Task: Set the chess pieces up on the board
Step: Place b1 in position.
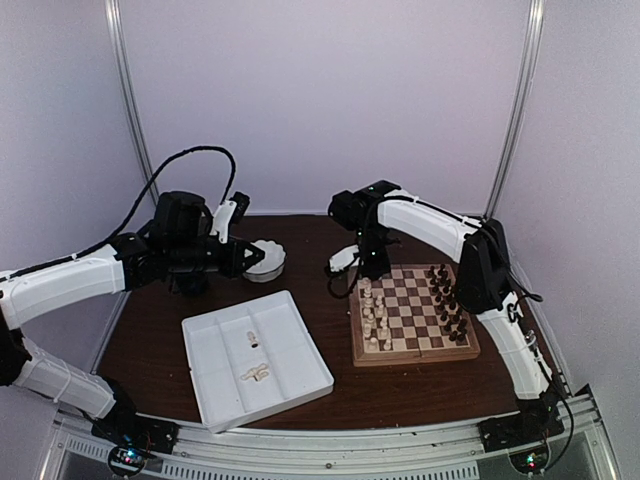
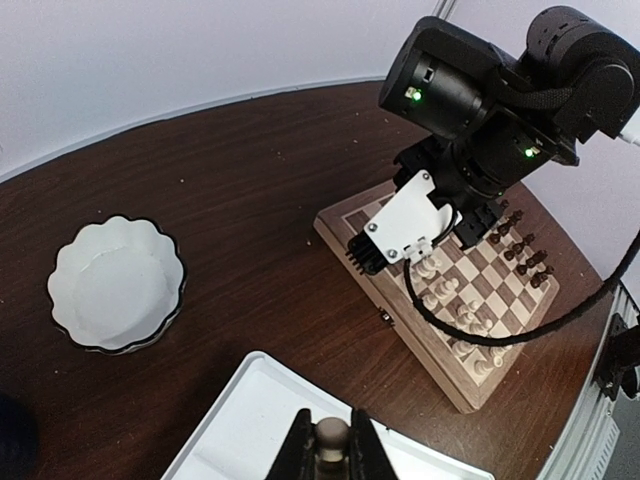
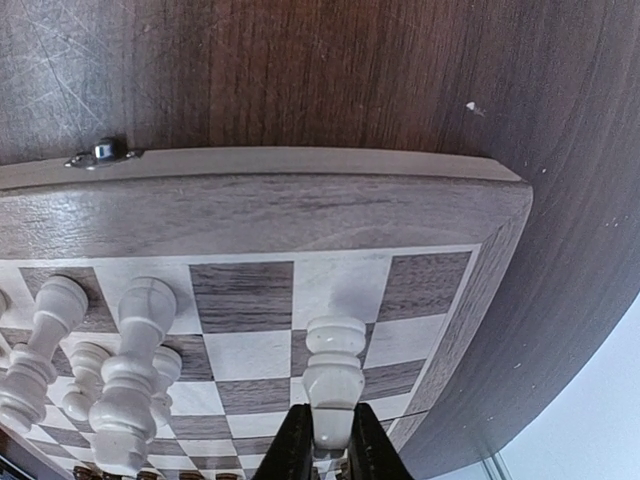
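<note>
Jaws of the left gripper [image 2: 329,428] are clamped on a round-headed piece [image 2: 332,440]. It looks brownish in this light, and I cannot tell which set it belongs to. The gripper hangs over the tray's far edge, well apart from the board. That is probably because the other arm occupies the board corner it would have to pass.

Just beside it stands a scalloped white bowl [image 2: 115,290], which holds nothing.

Nearer the arms lies the tray [image 1: 215,370], white and divided. Its middle compartments hold one cream piece with a dark end [image 1: 253,343] and a small cluster of cream pieces [image 1: 256,373]. The other compartments look bare, so few pieces appear to be waiting.

The right gripper [image 3: 328,440] is down at the far-left corner of the board [image 1: 412,310]. Its fingers are pressed against either side of a cream piece [image 3: 333,375], which looks to be on a square close to that corner. That suits the back rank, so this looks like the placing step. How firm the grip is cannot be read.

On the board, cream men [image 1: 375,315] line the left side and dark men [image 1: 448,305] line the right. The middle squares are open, as a starting position requires. Neighbouring cream men stand close by, so a careless withdrawal could topple them.
</note>
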Controlling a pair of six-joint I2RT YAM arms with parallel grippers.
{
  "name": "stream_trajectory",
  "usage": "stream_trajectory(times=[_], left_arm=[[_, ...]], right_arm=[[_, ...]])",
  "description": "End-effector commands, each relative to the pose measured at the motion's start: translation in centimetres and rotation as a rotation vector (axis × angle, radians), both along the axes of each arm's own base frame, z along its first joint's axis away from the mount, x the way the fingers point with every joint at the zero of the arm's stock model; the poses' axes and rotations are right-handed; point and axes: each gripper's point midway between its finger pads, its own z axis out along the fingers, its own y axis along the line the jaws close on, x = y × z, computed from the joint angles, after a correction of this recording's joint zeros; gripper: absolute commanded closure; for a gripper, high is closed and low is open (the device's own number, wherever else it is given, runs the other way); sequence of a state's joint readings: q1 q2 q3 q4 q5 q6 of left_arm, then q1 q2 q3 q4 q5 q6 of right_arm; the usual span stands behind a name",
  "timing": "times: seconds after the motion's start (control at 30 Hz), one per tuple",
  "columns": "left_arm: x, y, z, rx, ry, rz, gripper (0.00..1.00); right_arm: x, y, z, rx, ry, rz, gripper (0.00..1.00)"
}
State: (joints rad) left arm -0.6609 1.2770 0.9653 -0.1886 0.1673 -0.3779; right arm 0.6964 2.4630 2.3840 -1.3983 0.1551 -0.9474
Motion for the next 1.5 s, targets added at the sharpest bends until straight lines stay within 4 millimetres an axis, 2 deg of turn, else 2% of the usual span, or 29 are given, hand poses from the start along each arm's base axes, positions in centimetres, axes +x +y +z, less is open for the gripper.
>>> stream_trajectory(times=[0.0, 0.5, 0.63, 0.87, 1.03, 1.3, 1.47], left_arm=[[0.3, -0.3, 2.0, -0.049, -0.031, -0.009, 1.0], [0.5, -0.3, 1.8, -0.059, -0.016, -0.014, 1.0], [0.5, -0.4, 1.6, -0.062, -0.007, -0.02, 1.0], [0.6, -0.5, 1.4, -0.066, 0.003, -0.022, 1.0], [0.6, -0.6, 1.3, -0.068, 0.01, -0.026, 1.0], [0.7, -0.5, 1.3, -0.077, 0.019, -0.026, 1.0], [0.8, -0.5, 1.2, -0.084, 0.027, -0.027, 1.0]], right_arm=[[0.3, 0.5, -0.1, -0.001, -0.012, 0.012, 0.84], [0.3, 0.9, -0.7, 0.015, -0.001, 0.008, 0.8], [-0.1, 1.2, -0.5, 0.041, 0.016, 0.007, 0.86], [0.2, 2.3, -0.3, 0.098, 0.007, 0.002, 0.9], [0.5, 2.2, -0.6, 0.087, 0.001, 0.004, 0.9], [0.5, 1.9, -0.9, 0.066, 0.0, 0.004, 0.89], [0.5, 1.8, -0.7, 0.065, -0.003, 0.001, 0.84]])
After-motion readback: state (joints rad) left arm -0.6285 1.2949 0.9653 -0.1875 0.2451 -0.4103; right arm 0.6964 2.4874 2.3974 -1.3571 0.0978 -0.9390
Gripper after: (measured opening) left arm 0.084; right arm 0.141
